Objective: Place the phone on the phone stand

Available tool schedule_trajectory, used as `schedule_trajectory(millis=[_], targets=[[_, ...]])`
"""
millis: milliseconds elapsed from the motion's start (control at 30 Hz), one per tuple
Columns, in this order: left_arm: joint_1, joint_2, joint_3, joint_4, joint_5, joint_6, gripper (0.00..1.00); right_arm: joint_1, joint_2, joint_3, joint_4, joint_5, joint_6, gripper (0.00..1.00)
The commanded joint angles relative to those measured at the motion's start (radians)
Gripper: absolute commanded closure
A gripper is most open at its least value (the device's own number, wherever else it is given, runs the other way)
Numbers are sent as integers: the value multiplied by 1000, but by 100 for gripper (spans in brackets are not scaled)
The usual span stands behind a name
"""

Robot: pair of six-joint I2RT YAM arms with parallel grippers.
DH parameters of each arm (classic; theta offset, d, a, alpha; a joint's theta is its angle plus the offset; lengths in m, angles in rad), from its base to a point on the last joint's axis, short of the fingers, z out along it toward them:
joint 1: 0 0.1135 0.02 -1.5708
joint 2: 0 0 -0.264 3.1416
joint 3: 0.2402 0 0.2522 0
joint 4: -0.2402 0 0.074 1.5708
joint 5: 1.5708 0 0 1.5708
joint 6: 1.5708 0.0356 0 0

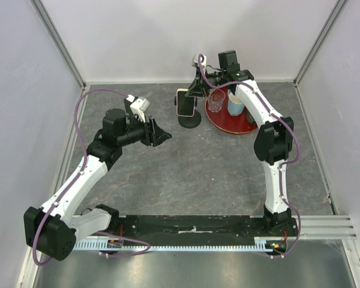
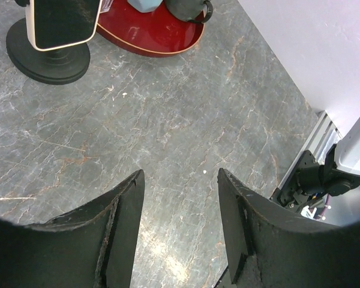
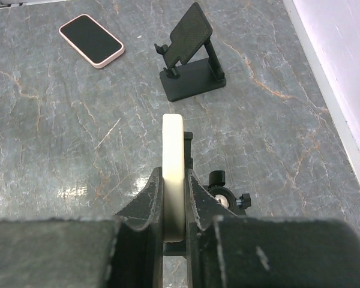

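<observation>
Right gripper (image 3: 173, 175) clenched on cream phone (image 3: 173, 138) edge, at round stand (image 1: 189, 122); left gripper (image 2: 180, 174) released, well apart

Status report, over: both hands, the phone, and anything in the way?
Left hand open, empty. Right hand shut on cream-coloured rectangular phone, upright at black round-base stand. Red round tray close beside stand, not blocking.
</observation>
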Motion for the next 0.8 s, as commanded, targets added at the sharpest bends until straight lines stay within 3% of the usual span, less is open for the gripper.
schedule_trajectory(millis=[0, 233, 333, 467, 533, 700, 767], targets=[[6, -4, -5, 47, 27, -20, 41, 8, 43, 68, -113, -52, -111, 100], [7, -7, -5, 47, 26, -20, 41, 7, 73, 119, -199, -5, -166, 100], [7, -6, -5, 47, 27, -20, 41, 7, 66, 119, -214, 21, -175, 92], [9, -4, -5, 47, 27, -18, 41, 10, 63, 135, -205, 57, -111, 48], [11, -3, -5, 47, 24, -17, 41, 11, 43, 128, -192, 72, -65, 42], [21, -6, -2, 42, 18, -15, 41, 28, -119, -100, 80, 175, 93, 7], [26, -7, -2, 39, 12, -10, 41, 30, -141, -122, 94, 192, 137, 2]])
